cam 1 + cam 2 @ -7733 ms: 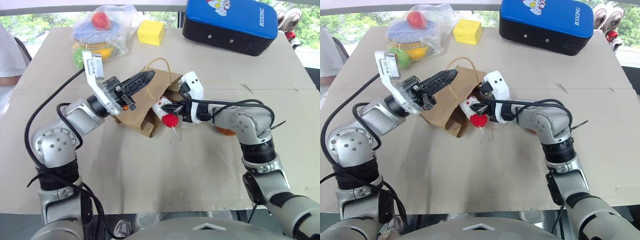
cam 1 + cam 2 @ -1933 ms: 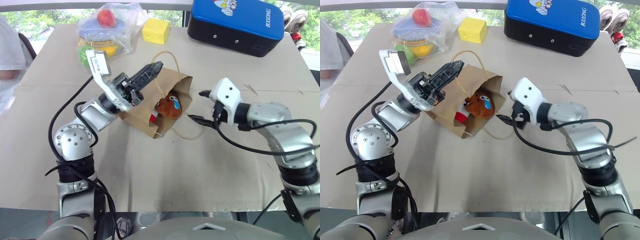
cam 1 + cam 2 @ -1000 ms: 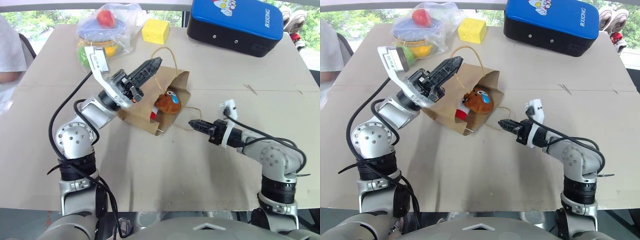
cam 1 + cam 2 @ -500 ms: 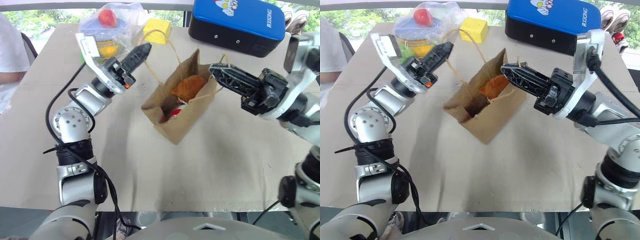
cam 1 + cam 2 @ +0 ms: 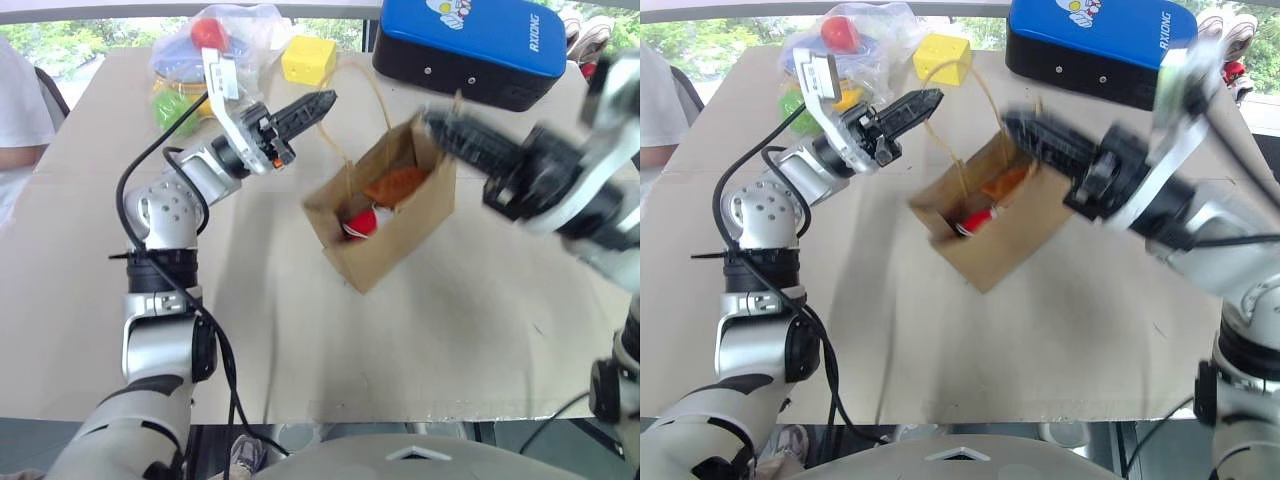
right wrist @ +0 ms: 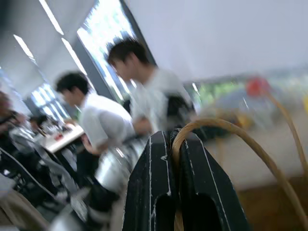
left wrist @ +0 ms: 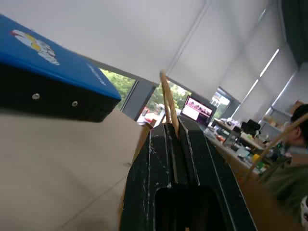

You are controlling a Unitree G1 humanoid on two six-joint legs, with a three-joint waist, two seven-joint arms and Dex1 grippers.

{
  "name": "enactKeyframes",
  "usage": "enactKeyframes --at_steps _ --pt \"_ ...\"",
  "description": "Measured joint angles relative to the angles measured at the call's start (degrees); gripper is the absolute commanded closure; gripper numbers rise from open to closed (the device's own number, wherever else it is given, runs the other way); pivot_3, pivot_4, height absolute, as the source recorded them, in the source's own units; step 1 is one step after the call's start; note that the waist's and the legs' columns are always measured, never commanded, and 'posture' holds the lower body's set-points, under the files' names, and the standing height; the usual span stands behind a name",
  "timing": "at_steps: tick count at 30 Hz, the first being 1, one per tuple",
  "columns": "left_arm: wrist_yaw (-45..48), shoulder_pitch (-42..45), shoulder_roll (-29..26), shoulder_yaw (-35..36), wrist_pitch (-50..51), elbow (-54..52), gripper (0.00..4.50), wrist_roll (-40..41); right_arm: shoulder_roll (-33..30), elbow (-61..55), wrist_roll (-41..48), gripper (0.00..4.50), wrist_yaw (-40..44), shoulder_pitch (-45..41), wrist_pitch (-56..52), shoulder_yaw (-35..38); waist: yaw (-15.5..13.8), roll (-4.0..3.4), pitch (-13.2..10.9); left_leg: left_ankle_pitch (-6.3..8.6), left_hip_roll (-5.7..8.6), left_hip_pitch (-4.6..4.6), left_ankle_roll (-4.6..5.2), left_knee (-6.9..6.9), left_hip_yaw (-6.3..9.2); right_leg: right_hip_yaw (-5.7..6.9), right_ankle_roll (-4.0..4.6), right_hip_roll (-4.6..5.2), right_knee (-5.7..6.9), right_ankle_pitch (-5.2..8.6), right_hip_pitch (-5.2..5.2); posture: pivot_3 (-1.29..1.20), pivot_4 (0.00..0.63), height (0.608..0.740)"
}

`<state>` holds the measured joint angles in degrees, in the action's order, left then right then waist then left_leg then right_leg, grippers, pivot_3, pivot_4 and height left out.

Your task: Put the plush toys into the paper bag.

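We see the paper bag (image 5: 395, 225) hanging open above the table (image 5: 300, 340), each handle pinched shut: left gripper (image 5: 325, 100) at ten o'clock, right gripper (image 5: 440, 125) at two. Both plush toys (image 5: 380, 200) seem inside, though blurred.

**A bright office around your table**

You're working at a beige table (image 5: 300, 350) with a fold line running across it. Beyond its far edge, windows (image 5: 60, 40) show green trees in daylight. Through the wrist views you see white ceiling panels (image 7: 144, 33) with strip lights (image 6: 53, 19), desks with a lit monitor (image 7: 196, 108), and people in white shirts (image 6: 108, 120) sitting nearby.
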<state>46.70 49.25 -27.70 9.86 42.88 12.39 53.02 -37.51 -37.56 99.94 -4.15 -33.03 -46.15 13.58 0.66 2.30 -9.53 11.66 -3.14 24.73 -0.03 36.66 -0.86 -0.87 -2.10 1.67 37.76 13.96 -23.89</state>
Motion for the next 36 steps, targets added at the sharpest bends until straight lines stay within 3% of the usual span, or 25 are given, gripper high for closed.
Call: enactKeyframes --at_steps 4,8,11,14,15,16,17,18,19,22,25,29,32,33,35,36 --pt "5.8 2.2 -3.9 -3.9 -3.7 4.2 4.50 -8.6 -1.4 0.6 -4.4 4.46 1.2 8.6 -1.2 -4.8 0.0 -0.08 0.0 0.07 0.08 -0.02 0.11 -0.06 -0.16 -0.13 -0.01 0.13 -0.10 -0.01 0.02 0.00 0.150 0.740" --pt "10.6 1.9 -3.4 -7.3 -4.8 6.8 4.50 -12.6 -2.1 -0.6 -7.2 4.46 1.8 8.7 0.1 -5.3 0.1 -0.09 0.0 0.07 0.03 -0.01 0.11 -0.01 -0.13 -0.10 -0.02 0.08 -0.07 -0.01 0.00 0.00 0.150 0.740" --pt "13.4 0.8 -3.5 -7.7 -3.8 5.6 4.50 -12.5 -3.8 -0.6 -11.3 3.72 4.0 11.1 0.0 -5.6 0.1 -0.10 0.0 0.07 0.02 -0.01 0.11 -0.02 -0.11 -0.09 -0.01 0.07 -0.06 0.00 0.00 0.00 0.150 0.740" --pt "15.5 -1.1 -3.5 -7.7 -2.9 3.5 3.53 -12.3 -6.5 -0.9 -14.0 2.28 7.5 13.6 0.0 -5.0 0.1 -0.10 0.0 0.07 0.02 -0.02 0.11 -0.01 -0.11 -0.10 -0.01 0.07 -0.04 0.00 0.00 0.00 0.150 0.740" --pt "16.1 -1.7 -3.8 -7.5 -2.8 2.3 2.98 -12.3 -8.6 -1.9 -15.3 1.64 9.2 14.8 0.0 -3.6 0.0 -0.10 0.0 0.07 0.02 -0.01 0.11 -0.01 -0.10 -0.09 -0.01 0.07 -0.04 0.00 0.00 0.00 0.150 0.740" --pt "16.3 -1.8 -4.1 -7.4 -2.7 2.0 2.33 -12.3 -9.6 -2.1 -15.8 1.35 9.8 15.2 0.0 -3.1 0.0 -0.09 0.0 0.07 0.02 -0.03 0.11 -0.01 -0.10 -0.09 -0.02 0.07 -0.05 0.00 0.01 0.00 0.150 0.740" --pt "16.7 -1.9 -4.4 -7.3 -2.6 1.4 2.23 -12.3 -11.1 -2.8 -16.6 1.35 10.9 16.0 -0.1 -2.3 0.0 -0.10 0.0 0.07 0.03 -0.02 0.11 -0.01 -0.11 -0.09 -0.02 0.07 -0.06 0.00 0.01 0.00 0.150 0.740" --pt "17.3 -2.6 -5.3 -6.7 -2.3 0.1 1.52 -12.2 -15.0 -4.4 -18.4 1.35 13.5 18.7 -0.8 -0.4 0.0 -0.11 0.0 0.07 0.03 -0.03 0.12 -0.03 -0.13 -0.10 -0.02 0.09 -0.09 0.00 0.01 0.00 0.150 0.740" --pt "17.8 -3.2 -6.3 -5.6 -2.1 -0.6 1.30 -12.0 -17.3 -5.4 -19.3 1.35 15.6 20.9 -1.3 1.8 0.0 -0.09 0.0 0.07 0.00 -0.02 0.12 -0.02 -0.10 -0.08 -0.02 0.07 -0.09 0.01 0.01 0.00 0.150 0.740" --pt "19.4 -5.8 -8.7 -3.8 -1.6 -2.9 0.03 -11.0 -20.3 -7.3 -19.4 1.35 20.8 27.3 -1.7 8.4 0.1 -0.09 0.0 0.07 0.00 -0.05 0.12 -0.03 -0.12 -0.10 -0.02 0.07 -0.08 0.01 0.03 0.00 0.150 0.740" --pt "22.5 -11.0 -11.9 -2.5 -0.2 -5.9 0.03 -9.6 -22.4 -9.1 -18.1 1.35 26.6 34.5 -2.6 17.2 0.1 -0.09 0.0 0.07 -0.01 -0.12 0.12 -0.02 -0.12 -0.10 -0.03 0.07 -0.05 0.01 0.07 0.00 0.150 0.740" --pt "25.6 -14.6 -13.7 -2.3 0.6 -7.7 0.03 -8.9 -22.9 -9.8 -16.4 1.35 29.1 37.4 -2.6 21.8 0.0 -0.09 0.0 0.07 -0.01 -0.13 0.11 0.06 -0.11 -0.08 -0.04 0.08 -0.05 0.01 0.12 0.00 0.150 0.740" --pt "28.3 -17.9 -15.5 -2.4 1.5 -10.9 0.00 -7.8 -24.6 -10.9 -21.6 2.22 32.9 41.7 -3.1 22.3 0.0 -0.09 0.0 0.08 0.00 -0.11 0.11 0.08 -0.12 -0.08 -0.04 0.11 -0.07 0.02 0.13 0.00 0.150 0.740" --pt "29.0 -18.7 -15.9 -2.5 1.4 -11.4 0.00 -7.9 -24.8 -11.0 -24.1 2.87 33.8 42.2 -3.0 21.3 0.0 -0.08 0.0 0.08 0.00 -0.12 0.11 0.10 -0.12 -0.09 -0.04 0.11 -0.06 0.02 0.13 0.00 0.150 0.740" --pt "30.7 -20.4 -16.9 -3.2 0.5 -12.4 0.00 -8.2 -25.1 -11.2 -30.6 3.63 35.7 42.0 -1.5 16.2 0.1 -0.07 0.0 0.08 -0.01 -0.15 0.11 0.12 -0.12 -0.09 -0.03 0.08 -0.05 0.02 0.13 0.00 0.150 0.740" --pt "31.6 -21.5 -17.4 -3.6 0.0 -13.0 0.00 -8.7 -24.8 -11.1 -36.0 4.13 36.7 40.5 0.2 10.1 0.3 -0.06 0.0 0.08 -0.03 -0.17 0.11 0.11 -0.13 -0.11 -0.02 0.06 -0.03 0.03 0.12 0.00 0.150 0.740"
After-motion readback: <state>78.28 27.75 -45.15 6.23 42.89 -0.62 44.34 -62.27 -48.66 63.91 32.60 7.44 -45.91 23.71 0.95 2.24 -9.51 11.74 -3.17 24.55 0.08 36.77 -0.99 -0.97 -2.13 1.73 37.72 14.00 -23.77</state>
